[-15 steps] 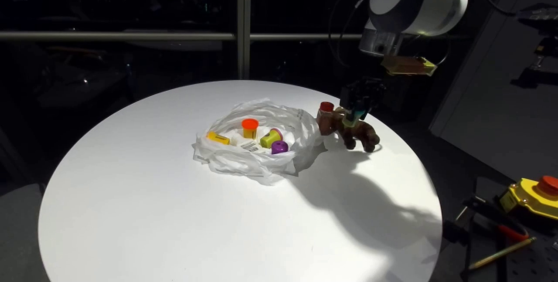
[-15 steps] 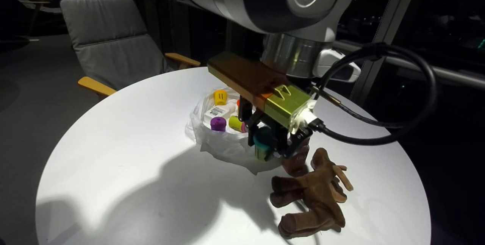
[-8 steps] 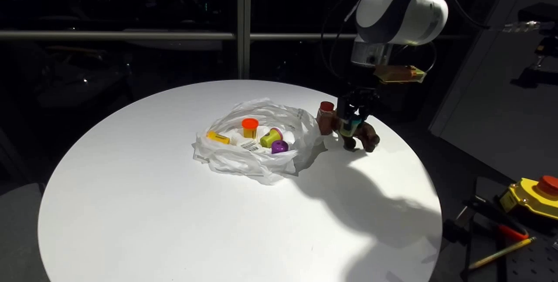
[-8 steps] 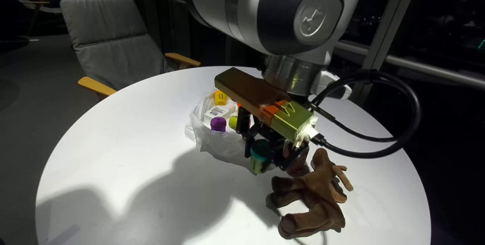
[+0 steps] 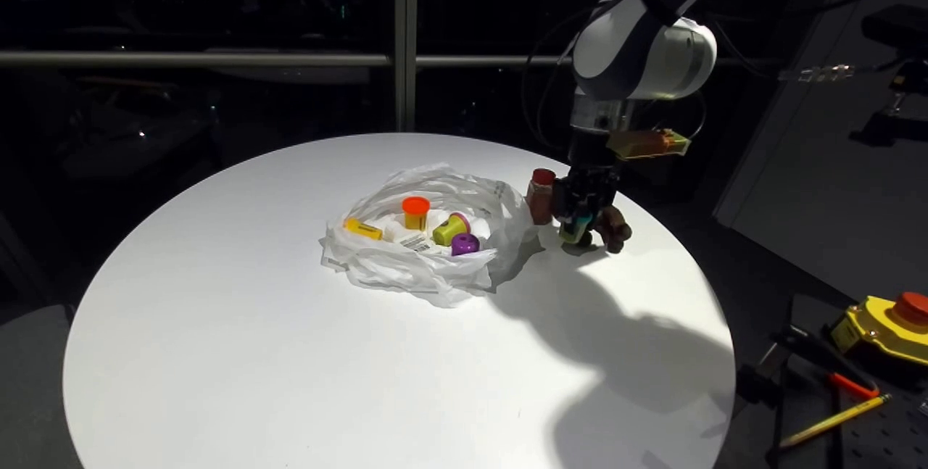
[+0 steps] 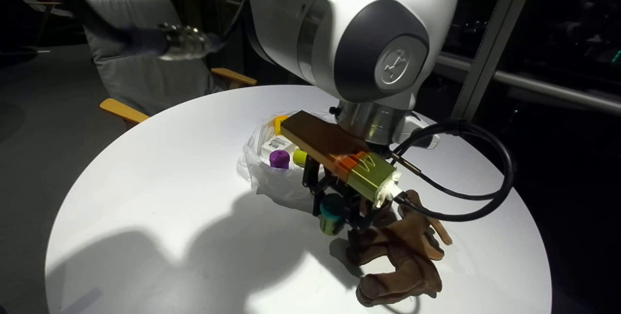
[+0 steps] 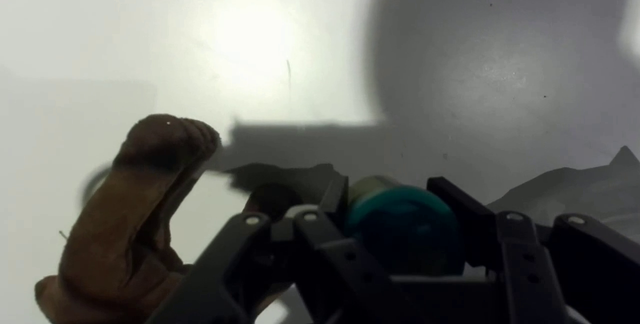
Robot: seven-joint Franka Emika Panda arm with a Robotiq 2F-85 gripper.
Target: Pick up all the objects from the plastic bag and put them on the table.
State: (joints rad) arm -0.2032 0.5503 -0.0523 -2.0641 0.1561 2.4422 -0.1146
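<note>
Gripper (image 7: 392, 194) jaws closed on the teal-lidded tub (image 7: 407, 234); can't tell if its base touches the table (image 5: 254, 338). Brown toy animal (image 7: 102, 234) just beside the jaws, red-capped bottle (image 5: 541, 198) near them too. Plastic bag (image 5: 399, 277) farther out, opposite side of the jaws from the toy: purple tub (image 5: 465, 244), lime tub (image 5: 447, 233), white labelled item (image 6: 277, 146), orange-lidded tub (image 5: 415, 220), yellow tub (image 5: 365, 230) inside.

grey chair (image 6: 145, 78) stands; yellow pencil (image 5: 834, 422) lies aslant.

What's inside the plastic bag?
Inside the plastic bag are an orange-lidded tub, a yellow tub, a green tub, a purple tub and a white thing with a barcode. Anything under them or behind crumpled folds is covered, so I can't tell.
</note>
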